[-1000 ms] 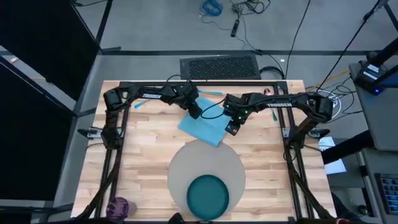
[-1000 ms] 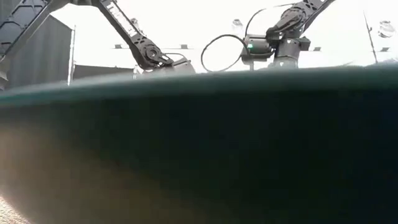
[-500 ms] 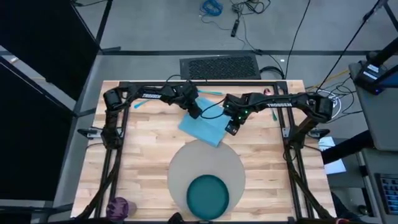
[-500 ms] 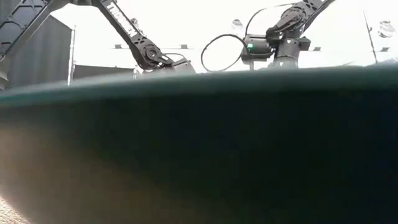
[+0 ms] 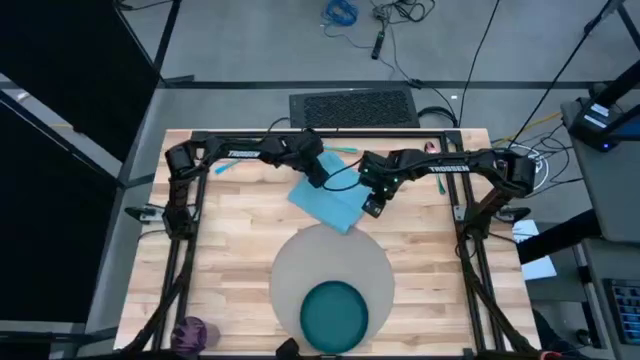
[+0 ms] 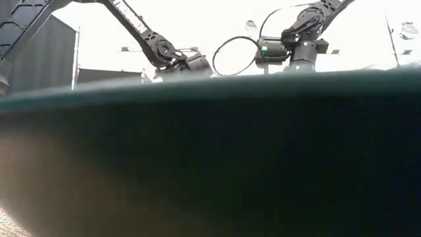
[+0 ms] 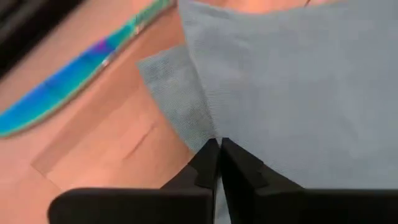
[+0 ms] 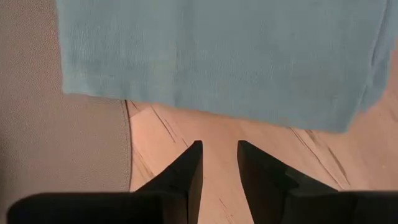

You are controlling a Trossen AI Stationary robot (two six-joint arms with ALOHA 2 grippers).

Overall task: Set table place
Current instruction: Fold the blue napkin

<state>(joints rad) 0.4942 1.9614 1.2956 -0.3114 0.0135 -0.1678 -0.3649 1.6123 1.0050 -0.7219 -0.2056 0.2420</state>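
The left end effector [image 7: 219,152] is pinching the light blue napkin [image 5: 326,203] with fingers pressed together at its far edge. The right end effector [image 8: 217,155] is hovering narrowly parted over the table [image 5: 230,260], just beside the napkin's corner lying on the grey mat [image 5: 290,265].

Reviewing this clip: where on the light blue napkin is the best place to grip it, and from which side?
By a free corner or edge, from above. The napkin lies flat on the table, so only its thin border can be pinched. The left end effector is shut on the far corner; the right end effector is open over bare wood beside the edge near the mat, probably a good second hold.
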